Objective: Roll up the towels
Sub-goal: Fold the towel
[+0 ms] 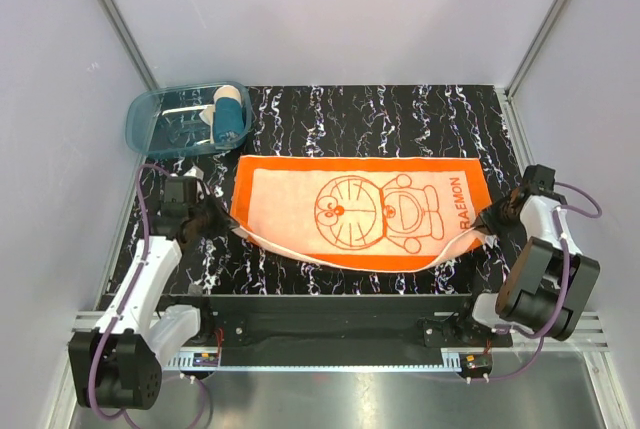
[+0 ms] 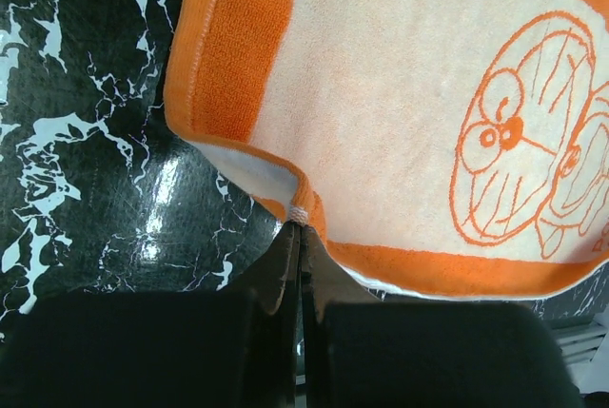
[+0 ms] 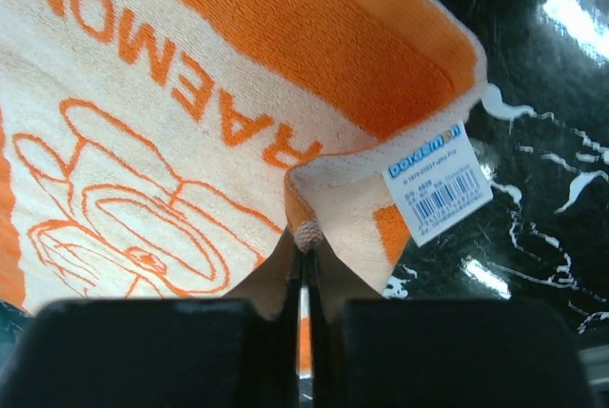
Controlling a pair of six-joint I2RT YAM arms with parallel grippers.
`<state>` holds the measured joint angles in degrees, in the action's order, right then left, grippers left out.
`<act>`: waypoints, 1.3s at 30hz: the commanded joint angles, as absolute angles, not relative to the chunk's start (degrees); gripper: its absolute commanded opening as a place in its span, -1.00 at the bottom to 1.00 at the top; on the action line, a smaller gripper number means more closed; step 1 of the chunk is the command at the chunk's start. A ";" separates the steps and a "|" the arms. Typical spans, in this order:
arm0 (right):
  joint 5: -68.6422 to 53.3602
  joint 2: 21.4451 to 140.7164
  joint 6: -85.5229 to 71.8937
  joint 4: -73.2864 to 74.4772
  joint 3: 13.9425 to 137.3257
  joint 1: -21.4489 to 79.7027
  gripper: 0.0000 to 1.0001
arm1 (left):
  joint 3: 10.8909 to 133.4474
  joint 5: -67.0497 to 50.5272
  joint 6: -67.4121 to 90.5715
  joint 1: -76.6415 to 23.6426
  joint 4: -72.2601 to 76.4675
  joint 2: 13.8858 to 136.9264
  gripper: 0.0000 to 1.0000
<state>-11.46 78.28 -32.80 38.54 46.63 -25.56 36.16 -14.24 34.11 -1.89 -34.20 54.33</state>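
1 teal towel (image 1: 229, 115) sits rolled in the upper-left tub (image 1: 150, 134); the orange towel (image 1: 300, 204) lies flat, left claw (image 2: 299, 227) and right claw (image 3: 306, 254) pinching its near corners.

I see the orange-bordered terry-cloth towel (image 1: 360, 211) spread open mid-table on the black marbled table (image 1: 400, 109), cream face up with orange cartoon drawings and lettering. Its two near corners are raised and the near edge sags between them. A white barcode label (image 3: 438, 183) sits at the near right corner. The teal-blue cloth towel (image 1: 229, 121) lies rolled in the translucent blue plastic tub (image 1: 150, 134), far left.
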 commanded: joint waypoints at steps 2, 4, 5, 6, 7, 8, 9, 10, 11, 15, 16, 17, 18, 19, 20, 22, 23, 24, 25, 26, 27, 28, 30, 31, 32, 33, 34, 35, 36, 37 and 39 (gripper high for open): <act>-11.08 70.43 -33.31 37.79 44.48 -25.66 -0.45 | 35.69 -12.48 35.50 -1.58 -32.87 51.07 -1.00; -10.20 67.95 -34.10 38.14 43.33 -25.66 -0.20 | 34.81 -13.26 36.21 -1.58 -32.61 49.40 -1.00; -9.85 66.46 -34.45 38.14 42.98 -25.66 -0.05 | 34.46 -13.53 36.99 -1.58 -32.26 48.79 -1.00; -9.76 66.18 -35.06 38.58 42.63 -25.58 -0.04 | 34.19 -13.80 37.26 -1.58 -32.17 47.91 -1.00; -10.28 66.18 -35.42 38.76 42.63 -25.66 -0.04 | 33.84 -14.15 37.44 -1.58 -32.08 47.38 -1.00; -10.63 66.70 -35.42 38.93 42.45 -25.66 -0.19 | 33.66 -13.98 37.88 -1.58 -31.91 46.85 -1.00; -10.72 67.14 -35.51 39.11 42.19 -25.66 -0.27 | 33.49 -13.80 37.97 -1.58 -31.82 45.71 -1.00; -11.16 67.58 -35.51 39.02 42.01 -25.66 -0.33 | 33.31 -13.80 38.06 -1.58 -31.73 45.18 -1.00; -11.42 68.11 -35.51 38.85 41.84 -25.66 -0.49 | 33.31 -13.80 37.97 -1.58 -31.55 44.65 -1.00; -11.78 67.68 -36.21 38.85 41.14 -25.66 -1.00 | 33.40 -14.15 37.62 -1.58 -31.64 44.03 -1.00; -11.52 67.41 -36.21 38.85 41.05 -25.66 -1.00 | 33.31 -14.41 37.62 -1.58 -31.55 43.95 -1.00; -11.34 66.80 -36.21 39.28 41.04 -25.66 -1.00 | 33.31 -14.50 37.62 -1.58 -31.29 44.03 -1.00; -11.16 66.27 -36.47 39.46 41.13 -25.66 -1.00 | 33.40 -14.68 37.53 -1.58 -31.29 43.86 -1.00; -10.03 65.83 -36.82 39.81 41.22 -25.66 -1.00 | 33.40 -14.68 37.36 -1.58 -31.20 43.68 -1.00; -8.98 64.44 -37.17 40.42 41.48 -25.66 -1.00 | 33.75 -14.59 37.18 -1.58 -31.20 43.33 -1.00; -5.56 62.41 -38.14 41.92 42.36 -25.66 -1.00 | 34.54 -13.46 36.48 -1.58 -32.25 43.07 -1.00; -4.06 59.97 -38.49 43.40 43.49 -25.66 -1.00 | 35.15 -13.01 36.04 -1.58 -32.69 42.81 -1.00; -1.95 58.46 -39.37 44.03 43.94 -25.66 -1.00 | 36.20 -12.49 35.77 -1.58 -33.13 42.63 -1.00; -1.06 57.14 -39.90 44.73 44.29 -25.66 -1.00 | 36.82 -12.13 35.16 -1.50 -34.44 42.45 -1.00; -0.36 54.26 -40.51 46.48 44.91 -25.66 -1.00 | 37.35 -11.87 34.98 -1.49 -35.15 42.02 -1.00; -0.35 52.58 -41.82 47.36 45.09 -25.66 -1.00 | 38.14 -11.60 34.81 -1.49 -35.68 41.75 -1.00; 1.39 50.99 -42.62 48.42 45.17 -25.66 -1.00 | 38.41 -11.60 34.54 -1.41 -36.99 41.40 -1.00; 2.02 46.33 -44.81 51.15 44.39 -25.66 -1.00 | 38.76 -11.69 34.72 -1.32 -38.23 40.52 -1.00; 2.02 44.75 -45.43 51.76 44.04 -25.66 -1.00 | 38.85 -11.60 34.80 -1.32 -39.28 40.08 -1.00; 2.28 42.74 -45.61 53.42 44.73 -25.66 -1.00 | 38.76 -11.51 34.98 -1.32 -39.81 39.64 -1.00; 3.07 41.84 -47.09 54.57 45.08 -25.66 -1.00 | 38.76 -11.60 35.07 -1.32 -40.08 39.29 -1.00; 3.86 40.88 -47.37 54.84 45.17 -25.66 -1.00 | 38.67 -11.69 35.42 -1.32 -39.99 38.85 -1.00; 3.78 40.61 -47.29 54.23 44.91 -25.66 -1.00 | 38.50 -11.78 35.59 -1.32 -39.64 38.15 -1.00; 3.87 40.78 -46.94 53.88 44.83 -25.66 -1.00 | 38.41 -11.86 35.77 -1.32 -39.20 37.97 -1.00; 3.87 41.13 -46.76 53.35 44.82 -25.58 -1.00 | 38.32 -12.21 35.77 -1.32 -38.33 38.06 -1.00; 2.38 43.76 -45.71 51.16 45.35 -25.66 -1.00 | 38.67 -12.39 35.51 -1.23 -37.79 39.63 -1.00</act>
